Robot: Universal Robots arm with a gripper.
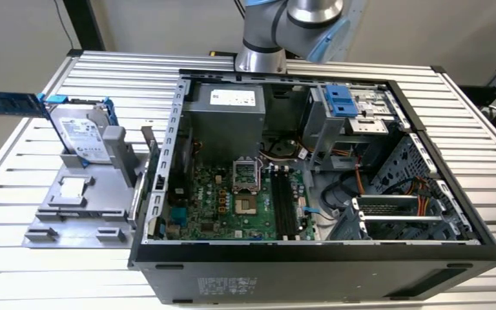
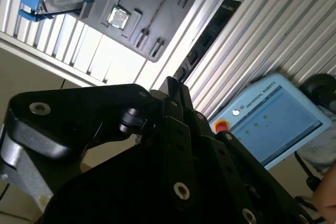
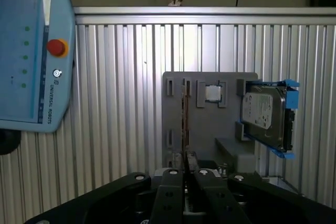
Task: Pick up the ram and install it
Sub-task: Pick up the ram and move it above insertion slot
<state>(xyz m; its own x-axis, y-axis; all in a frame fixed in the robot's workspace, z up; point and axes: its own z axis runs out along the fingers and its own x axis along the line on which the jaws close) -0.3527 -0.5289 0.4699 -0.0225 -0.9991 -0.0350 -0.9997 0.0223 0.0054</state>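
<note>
On the near side of the ribbed metal table (image 1: 33, 284), as I read it from my desk:

1. Computer case (image 1: 317, 274), lying on its side with the panel off. Black outer wall nearest the camera.
2. Motherboard (image 1: 222, 213) inside the case, green, towards the exterior view's left. Two long black slots (image 1: 283, 206) run near to far across it, with the processor socket (image 1: 246, 174) just beside them.
3. Drive cage (image 1: 403, 213), bare metal, in the case's part towards the exterior view's right.
4. Power supply (image 1: 230, 106), a grey box against the far wall of the case.
5. Grey fixture tray (image 1: 59, 223), on the table beside the case, at the exterior view's left. A small pale square chip (image 1: 73, 187) sits in a pocket on it.
6. Hard drive (image 1: 84, 135), silver in a blue frame, standing upright at the tray's far end.
7. The ram (image 1: 7, 103), a dark-blue stick. It comes in level from the exterior view's left edge, and its end is just beside the top of the drive's frame.
8. Gripper (image 3: 186, 170), black. In the first wrist view I see both fingers pressed together on the ram. The stick shows edge-on as a thin line running away from the fingertips across the tray.
9. Teach pendant (image 3: 31, 51), pale blue with a red button, lying on the table.
10. Robot arm (image 1: 291, 26), grey with blue caps, beyond the case's far wall.
</note>
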